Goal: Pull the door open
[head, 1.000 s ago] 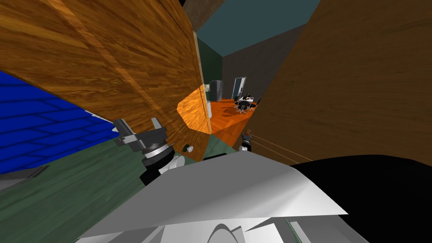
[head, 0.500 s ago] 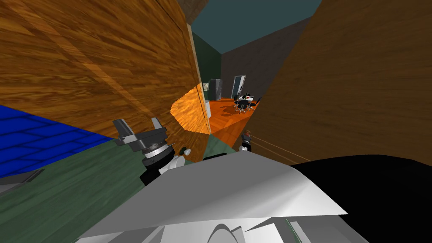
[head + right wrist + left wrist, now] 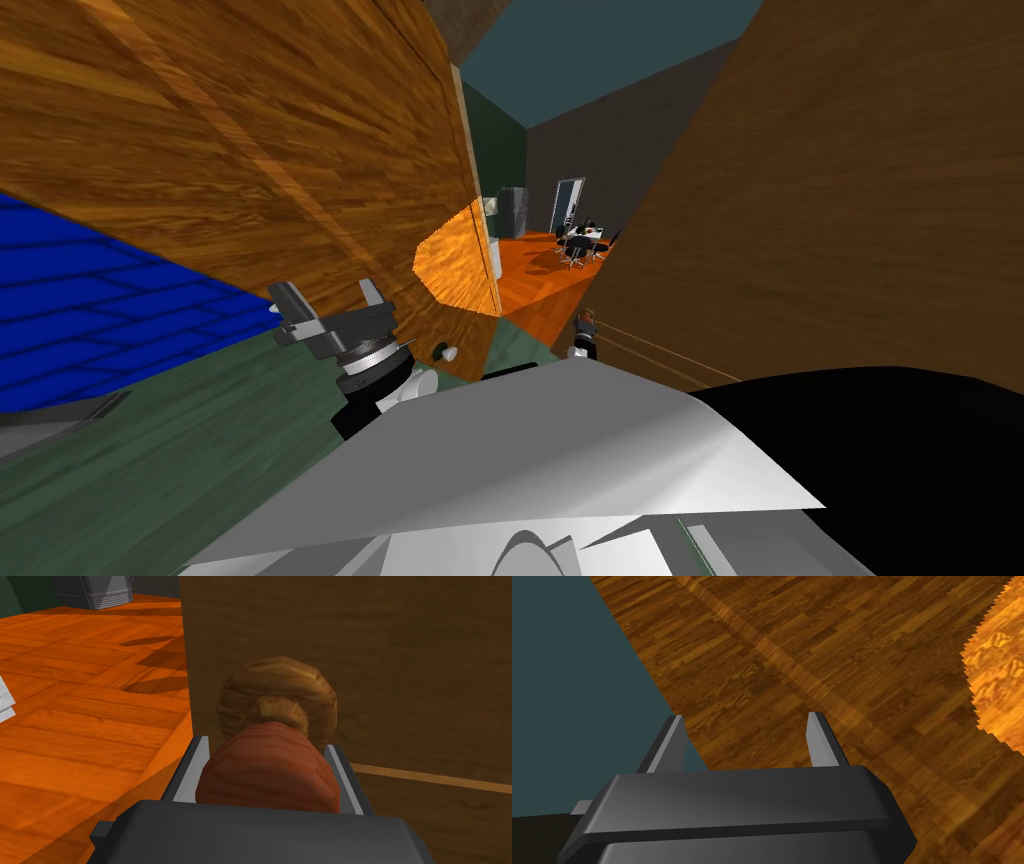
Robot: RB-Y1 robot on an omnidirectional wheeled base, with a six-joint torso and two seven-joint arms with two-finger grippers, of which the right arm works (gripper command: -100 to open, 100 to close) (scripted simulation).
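While my right gripper (image 3: 267,745) is clamped on the reddish-brown knob (image 3: 270,773), one finger pressing each side, the door (image 3: 400,666) it belongs to is the dark brown slab right behind the knob, with a round wooden backplate (image 3: 278,693) between the two. Just to one side of the knob the door's free edge (image 3: 186,651) runs straight up. Past that edge it's all orange plank floor (image 3: 75,706), wide open, with a grey cabinet (image 3: 95,590) way at the back. In the head view there's also a small table with chairs (image 3: 580,243) well beyond the knob.

Across the gap from the knob stands a big, lighter wood panel (image 3: 250,140) with its own little white knob (image 3: 451,352), so the opening between panel and door looks kinda narrow. My left gripper (image 3: 744,721) hangs just beside that panel, fingers spread wide, nothing between them. There's a black area (image 3: 900,450) low down on the door's side of the knob.
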